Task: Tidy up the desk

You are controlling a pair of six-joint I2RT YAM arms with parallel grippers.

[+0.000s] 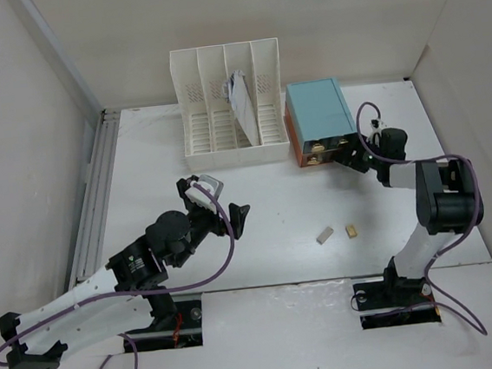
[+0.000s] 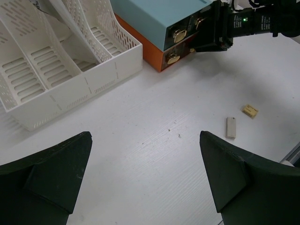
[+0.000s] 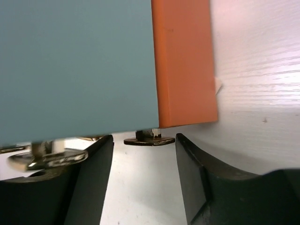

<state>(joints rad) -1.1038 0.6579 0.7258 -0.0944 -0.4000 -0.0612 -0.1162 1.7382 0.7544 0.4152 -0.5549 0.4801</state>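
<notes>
Your desk (image 1: 280, 264) fills the space between the white panel walls. It runs from the arm bases at the near edge to the far wall, with the grey rail (image 1: 96, 186) along its left side.

Your right gripper (image 1: 348, 155) is at the near face of the teal drawer box (image 1: 317, 109), which sits far right of centre on its orange lower part (image 3: 185, 61). In the right wrist view its jaws are parted, one on each side of a small brass handle (image 3: 149, 139) under the orange part. There is a clear gap on one side and the handle is almost touching the other finger (image 3: 194, 173), so nothing is gripped. A second brass handle (image 3: 47, 157) shows under the teal body, partly behind the other finger.

Your left gripper (image 2: 144, 138) hangs over bare tabletop left of centre, with its jaws spread wide and nothing between them.

The white slotted file rack (image 1: 230, 107) stands at the far centre, just left of the drawer box, and holds a tilted paper item (image 1: 239, 98) in one slot. Two small beige pieces lie on the desk near the middle, close together but apart: a longer block (image 1: 324, 235) on the left and a squarer one (image 1: 351, 230) on the right.
</notes>
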